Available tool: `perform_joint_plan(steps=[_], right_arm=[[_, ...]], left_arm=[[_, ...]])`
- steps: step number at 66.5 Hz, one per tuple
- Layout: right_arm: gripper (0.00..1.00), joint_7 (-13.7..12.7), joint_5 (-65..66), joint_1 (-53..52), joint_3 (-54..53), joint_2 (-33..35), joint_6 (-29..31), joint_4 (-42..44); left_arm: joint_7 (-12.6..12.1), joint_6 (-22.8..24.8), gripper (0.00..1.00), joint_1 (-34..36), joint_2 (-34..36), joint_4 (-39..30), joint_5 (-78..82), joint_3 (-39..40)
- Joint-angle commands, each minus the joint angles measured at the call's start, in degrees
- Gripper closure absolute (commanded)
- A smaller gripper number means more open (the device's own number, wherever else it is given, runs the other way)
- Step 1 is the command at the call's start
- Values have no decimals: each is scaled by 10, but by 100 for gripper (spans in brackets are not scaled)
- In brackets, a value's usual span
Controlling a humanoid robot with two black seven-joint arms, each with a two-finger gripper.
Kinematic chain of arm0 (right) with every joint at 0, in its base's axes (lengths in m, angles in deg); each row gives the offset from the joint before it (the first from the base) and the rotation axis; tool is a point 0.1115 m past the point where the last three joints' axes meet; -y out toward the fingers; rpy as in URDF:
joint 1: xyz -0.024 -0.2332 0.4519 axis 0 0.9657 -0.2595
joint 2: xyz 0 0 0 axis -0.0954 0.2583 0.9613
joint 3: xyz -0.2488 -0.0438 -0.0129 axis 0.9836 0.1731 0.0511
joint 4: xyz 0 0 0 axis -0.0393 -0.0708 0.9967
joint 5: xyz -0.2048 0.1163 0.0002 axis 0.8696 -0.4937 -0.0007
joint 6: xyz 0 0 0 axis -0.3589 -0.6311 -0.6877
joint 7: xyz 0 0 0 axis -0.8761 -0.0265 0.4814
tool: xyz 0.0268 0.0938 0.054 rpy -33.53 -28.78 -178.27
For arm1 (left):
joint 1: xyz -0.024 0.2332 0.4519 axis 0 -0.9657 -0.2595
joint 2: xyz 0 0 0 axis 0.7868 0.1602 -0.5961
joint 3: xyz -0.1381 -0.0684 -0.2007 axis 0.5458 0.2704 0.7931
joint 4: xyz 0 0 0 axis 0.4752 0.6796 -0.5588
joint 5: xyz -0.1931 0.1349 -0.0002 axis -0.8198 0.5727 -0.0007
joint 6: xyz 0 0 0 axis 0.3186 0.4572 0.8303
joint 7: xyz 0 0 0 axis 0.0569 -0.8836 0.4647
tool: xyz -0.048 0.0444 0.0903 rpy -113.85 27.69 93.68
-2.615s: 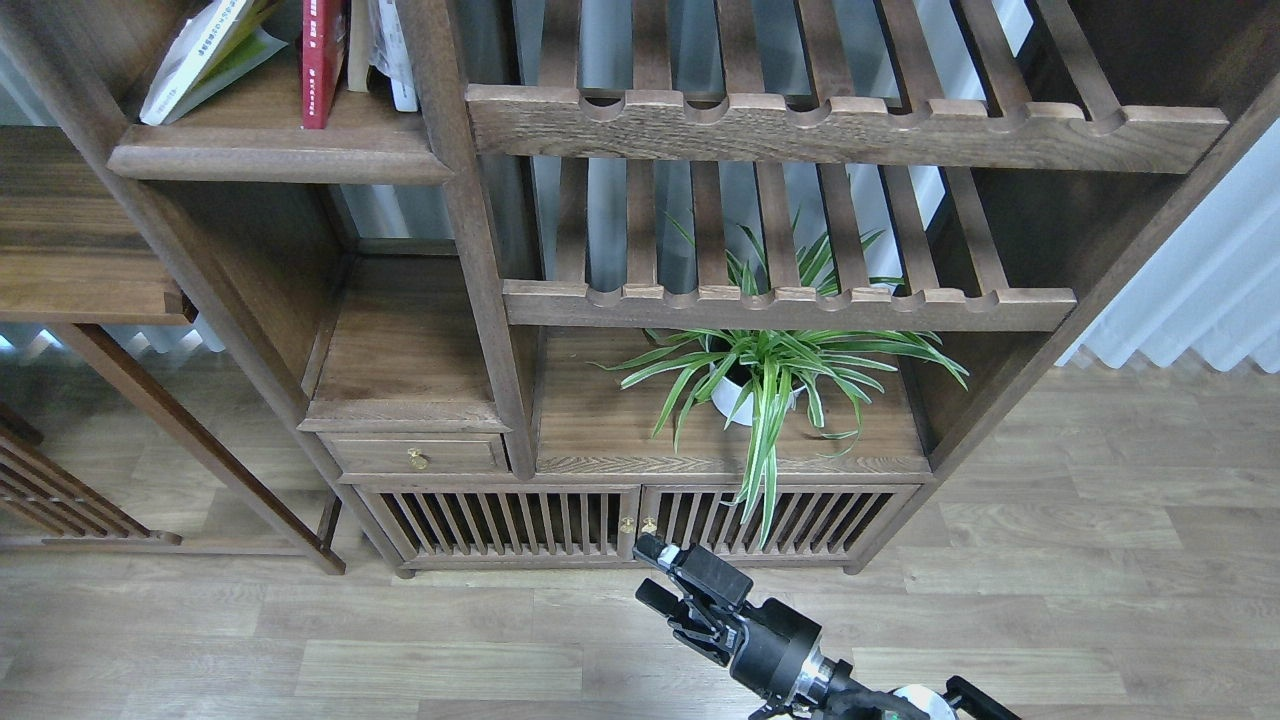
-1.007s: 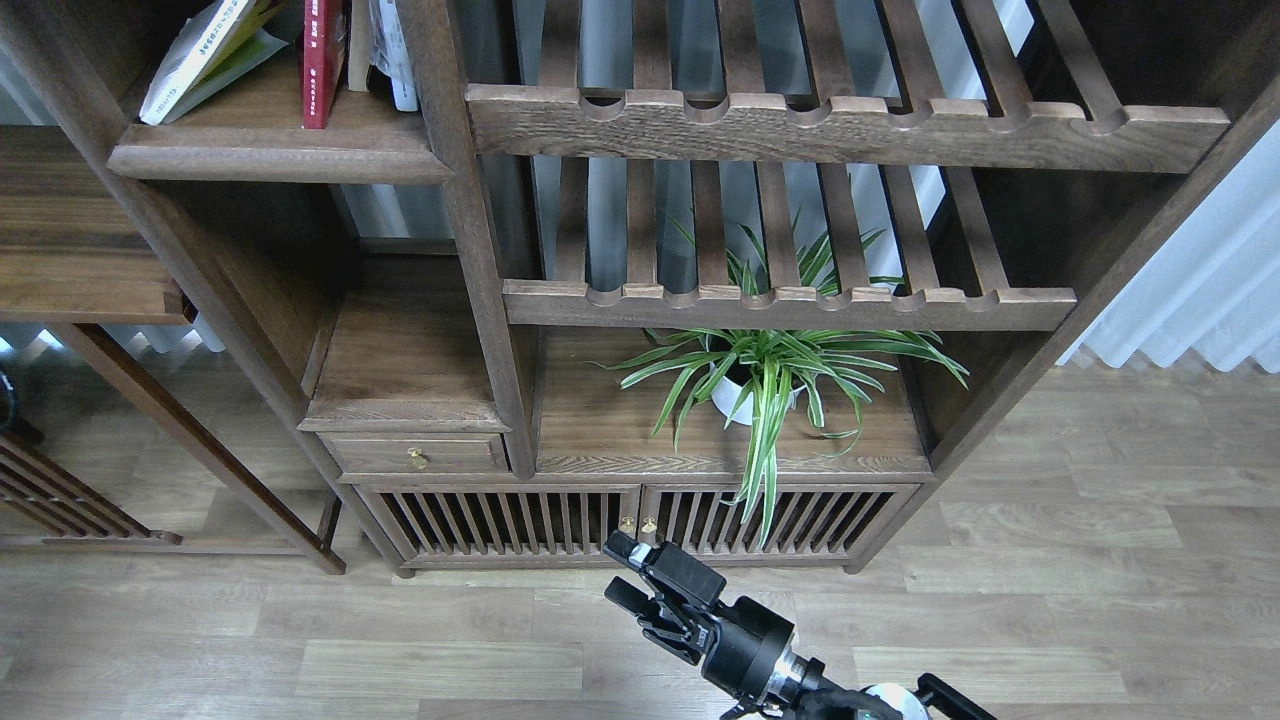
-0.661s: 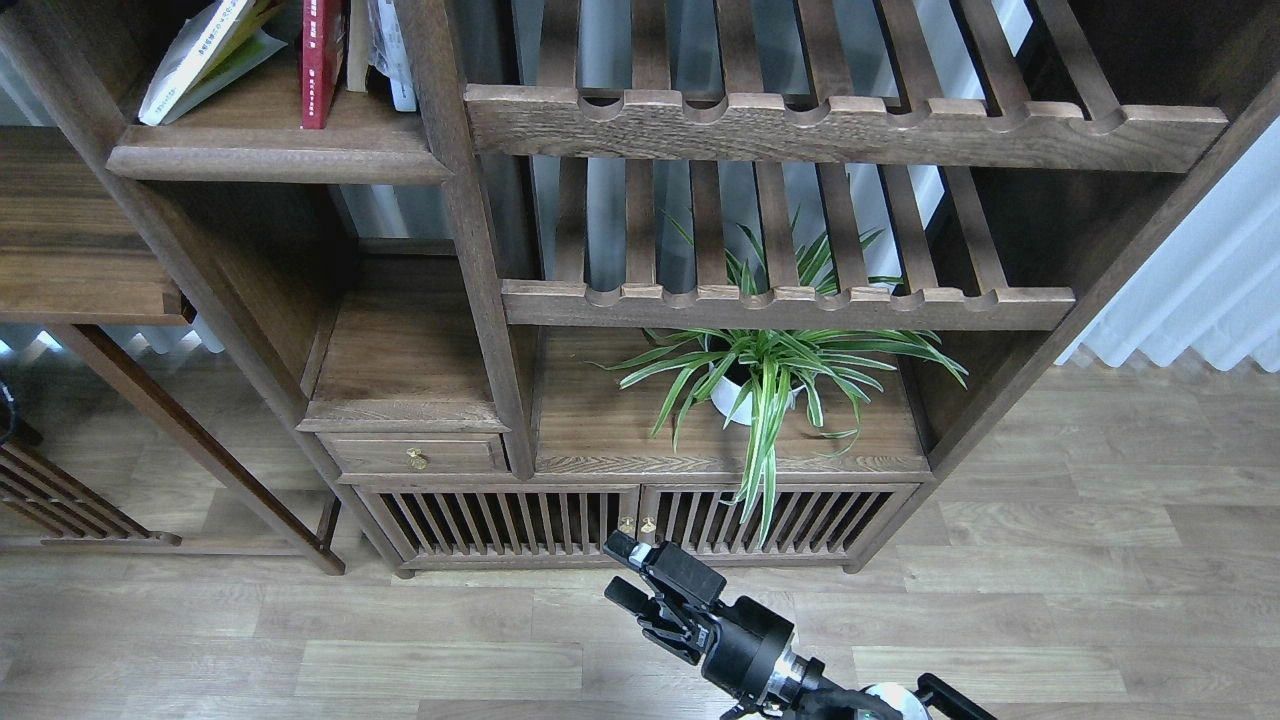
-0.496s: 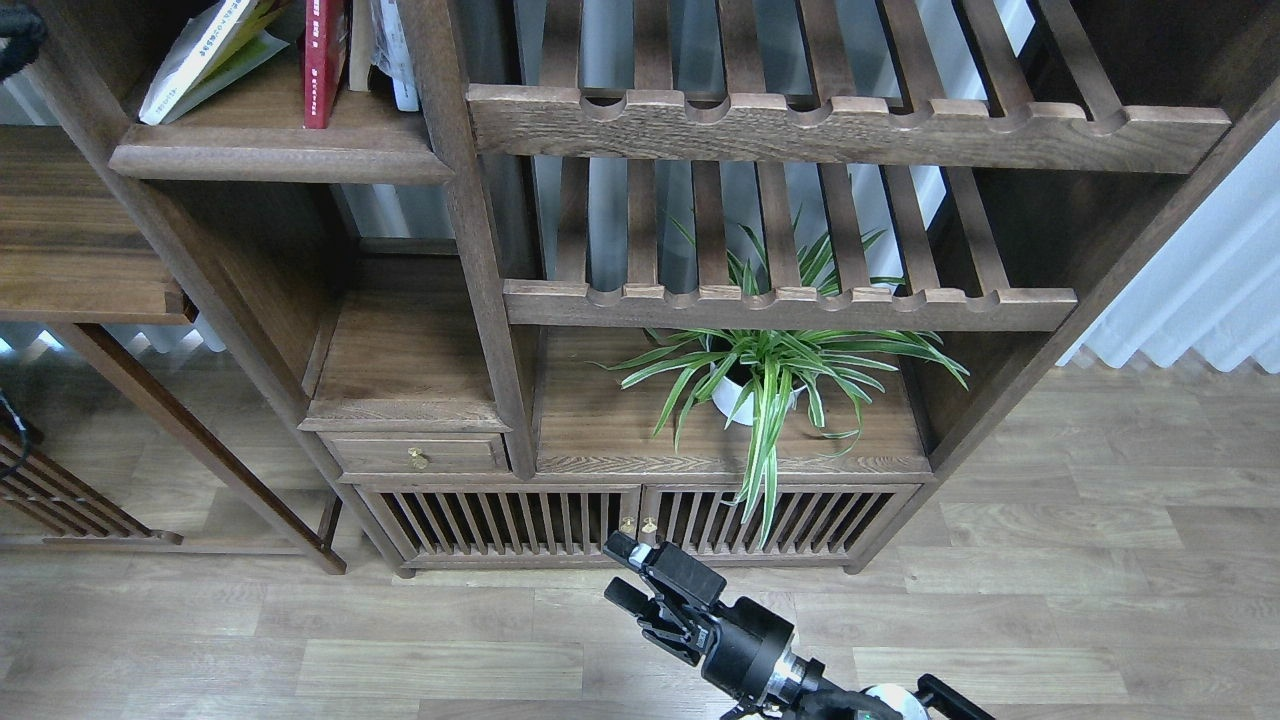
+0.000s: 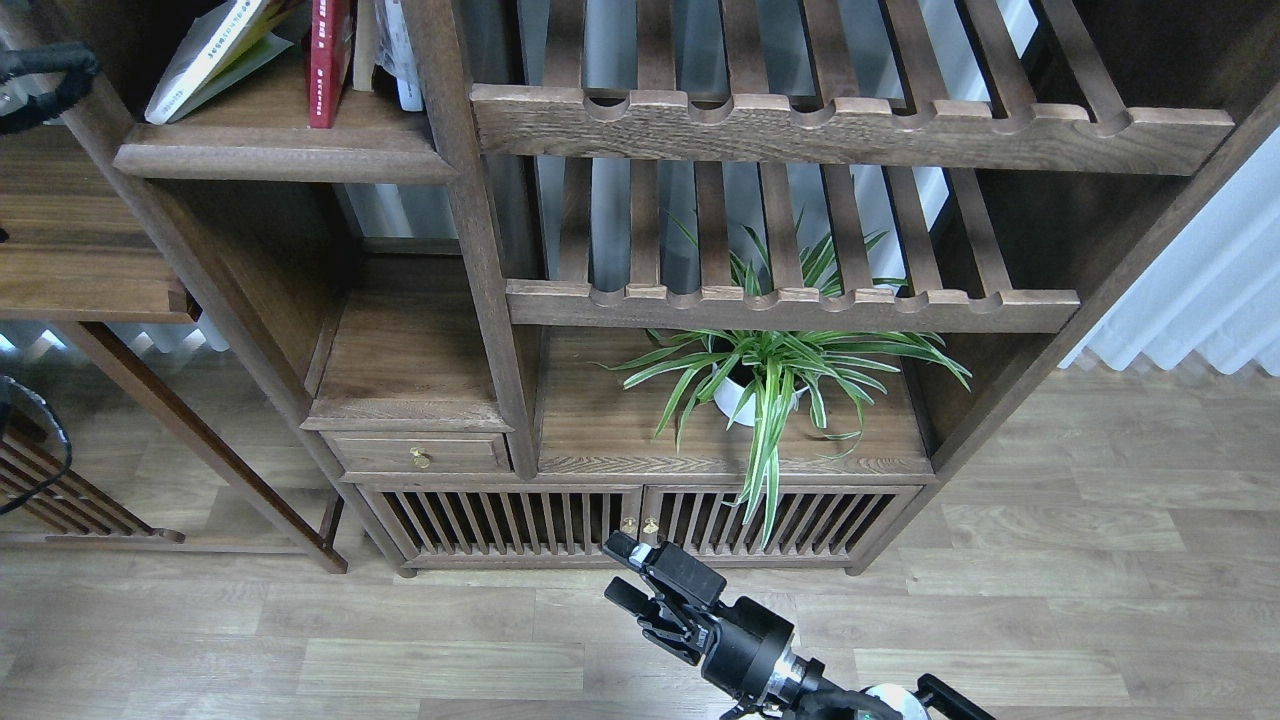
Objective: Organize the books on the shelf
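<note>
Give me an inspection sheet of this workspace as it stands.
Surface: shelf, solid dark-brown board, top left.
Job's things: yellow-green book leaning left; dark red book upright; pale book against the post.
Clutter: potted spider plant on the lower cabinet top.
Grippers: right gripper open, low near the floor; left gripper mostly out of view.
Cables: black cable at the left edge.
Surroundings: slatted racks, wood floor, white curtain.

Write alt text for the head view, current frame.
Several books sit on the top-left shelf of a dark wooden bookcase, the yellow-green one leaning, the red one upright. The right hand hangs open and empty low above the floor; a spider plant sits under slatted racks.
</note>
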State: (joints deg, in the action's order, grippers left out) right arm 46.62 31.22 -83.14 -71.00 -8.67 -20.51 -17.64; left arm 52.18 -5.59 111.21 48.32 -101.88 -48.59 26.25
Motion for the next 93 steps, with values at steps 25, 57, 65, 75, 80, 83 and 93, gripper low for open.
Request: perform_joint_plan(steps=[25, 57, 65, 75, 80, 83, 93], right_arm=[[1, 0, -1, 1, 0, -1, 0, 1], [1, 4, -2, -3, -8, -2, 0, -4], [1, 29, -7, -5, -12, -2, 0, -7], [1, 40, -7, -12, -14, -2, 0, -11], [1, 40, -7, -17, -14, -2, 0, -17], [1, 40, -7, -17, -13, -2, 0, -25], [1, 40, -5, 22, 3, 23, 0, -108]], left_arm=[[3, 0, 31, -14, -2, 0, -14, 6], [-6, 0, 20, -55, 12, -60, -177, 6], [-40, 0, 19, -105, 36, -102, -254, 6], [-106, 0, 19, -178, 86, -219, -352, 4], [-116, 0, 19, -197, 117, -266, -383, -4], [-121, 0, 19, -210, 137, -297, -408, -8], [-127, 0, 19, -270, 182, -414, -507, -25]])
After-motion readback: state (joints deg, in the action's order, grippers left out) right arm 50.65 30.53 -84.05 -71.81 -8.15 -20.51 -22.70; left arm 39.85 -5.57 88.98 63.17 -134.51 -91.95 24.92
